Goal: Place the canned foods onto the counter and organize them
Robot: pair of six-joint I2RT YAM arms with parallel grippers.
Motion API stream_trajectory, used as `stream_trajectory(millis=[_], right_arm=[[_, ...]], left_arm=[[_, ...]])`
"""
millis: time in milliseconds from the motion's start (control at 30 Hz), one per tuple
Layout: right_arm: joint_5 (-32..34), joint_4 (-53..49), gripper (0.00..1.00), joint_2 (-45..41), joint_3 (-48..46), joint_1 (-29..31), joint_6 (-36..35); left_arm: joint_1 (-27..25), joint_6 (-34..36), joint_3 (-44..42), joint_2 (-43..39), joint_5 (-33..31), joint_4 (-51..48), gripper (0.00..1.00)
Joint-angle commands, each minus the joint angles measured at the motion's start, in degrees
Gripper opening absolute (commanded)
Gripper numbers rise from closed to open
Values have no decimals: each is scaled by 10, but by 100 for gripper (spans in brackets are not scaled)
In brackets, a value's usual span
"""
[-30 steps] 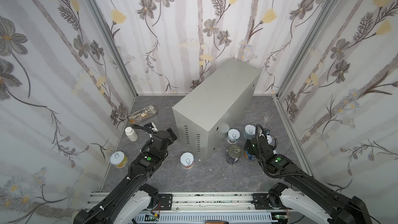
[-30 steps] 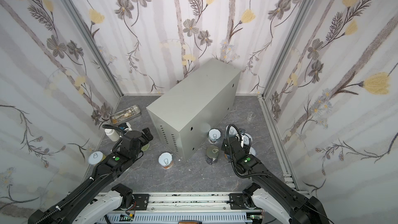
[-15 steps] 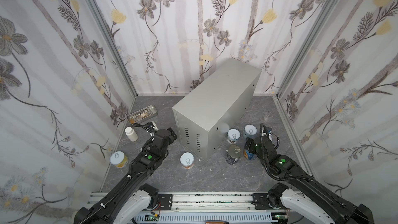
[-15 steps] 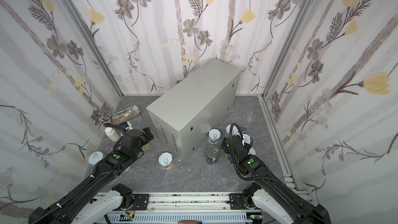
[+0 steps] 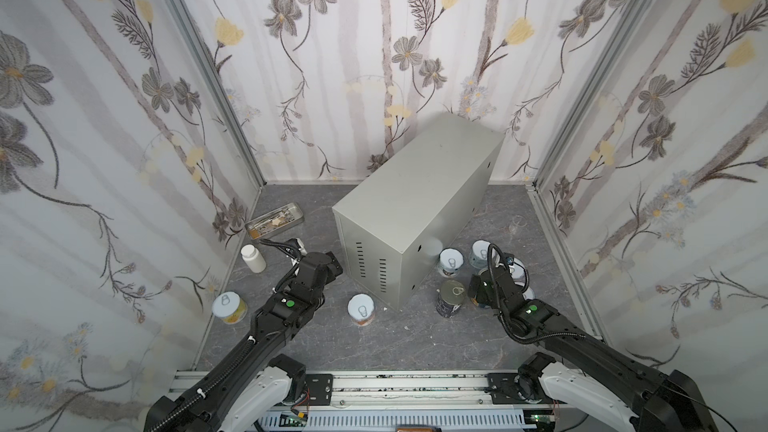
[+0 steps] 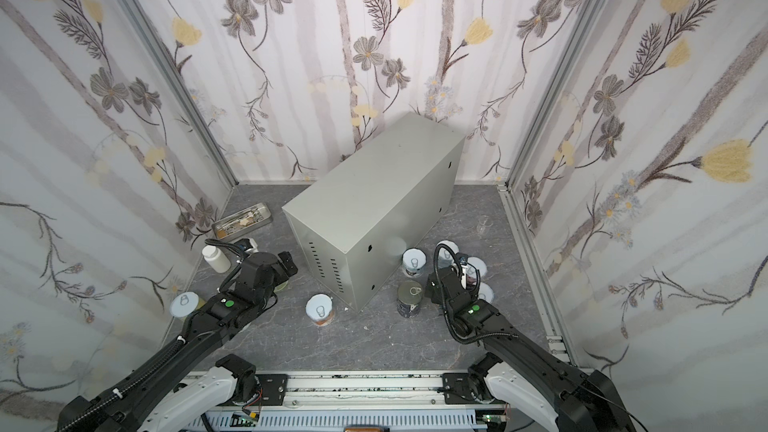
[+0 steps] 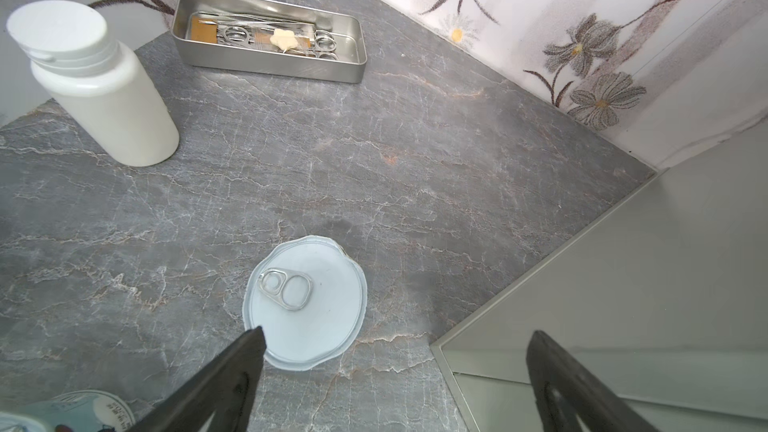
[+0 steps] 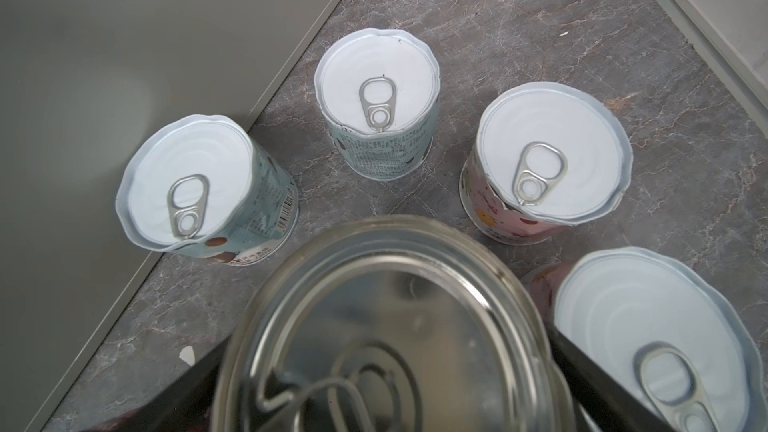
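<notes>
No can sits on the counter: every can in view stands on the tabletop, upright, lid up, axis vertical. The left end effector gapes wide over a short can. The right end effector straddles a tall tin, fingers spread, apparently unclosed. Farther off, the counter, its top bare, runs near-left to far-right, vented end nearest.

counter: centre | cans: right, perhaps touching | tray: left-rear
</notes>
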Motion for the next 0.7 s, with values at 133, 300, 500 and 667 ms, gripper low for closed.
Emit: stream_trajectory(millis=[133, 300, 500, 667], right_arm=[[-6, 64, 100, 39, -10, 0, 23], [-6, 98, 100, 57, -26, 1, 37], [5, 129, 100, 74, -36, 10, 49], [8, 147, 100, 109, -32, 22, 60]], left_arm=[[0, 15, 4, 11, -2, 4, 100], [0, 15, 5, 15, -4, 5, 100], [0, 15, 3, 16, -8, 6, 100], [1, 14, 2, 17, -8, 6, 100]])
